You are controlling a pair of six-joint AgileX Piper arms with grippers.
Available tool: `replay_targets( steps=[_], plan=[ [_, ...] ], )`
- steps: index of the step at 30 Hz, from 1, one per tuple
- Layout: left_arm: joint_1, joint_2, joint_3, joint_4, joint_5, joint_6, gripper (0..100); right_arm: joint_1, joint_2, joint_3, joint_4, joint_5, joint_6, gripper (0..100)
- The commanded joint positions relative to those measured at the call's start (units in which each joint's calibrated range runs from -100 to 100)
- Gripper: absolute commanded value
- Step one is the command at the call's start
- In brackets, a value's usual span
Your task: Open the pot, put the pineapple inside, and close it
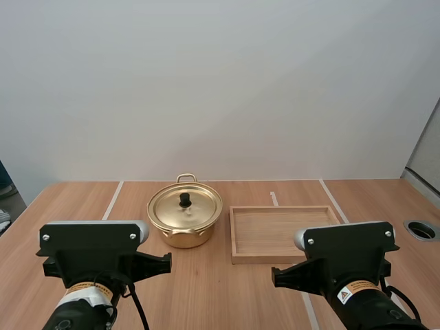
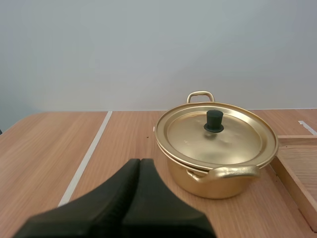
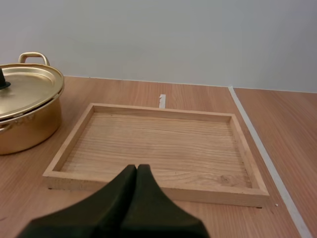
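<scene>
Left wrist view shows the lidded pot just beyond the closed left tool.

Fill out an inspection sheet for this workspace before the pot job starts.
Surface: wooden table with white tape lines.
Job's things: gold pot standing upright, lid on, black knob on top.
Clutter: wooden tray beside the pot, not touching it; otherwise nothing seen.
Grippers: left tool shut on nothing, short of the pot; right tool shut on nothing, short of the tray.
Cables: black cables at both grippers.
Surroundings: plain wall behind the table; round hole in the tabletop beyond the right arm.
</scene>
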Motion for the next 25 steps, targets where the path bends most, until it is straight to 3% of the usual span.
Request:
replay_targets(
  steps=[1, 25],
  plan=[
    [-0.1, -0.36, 0.14, 0.4, -1.35, -0.5, 0, 0.11, -0.35, 0.17, -0.38, -2.3, 2.77, 0],
    [-0.1, -0.36, 0.14, 0.4, -1.35, -0.5, 0, 0.11, -0.35, 0.17, -0.38, -2.3, 3.74, 0]
  ],
)
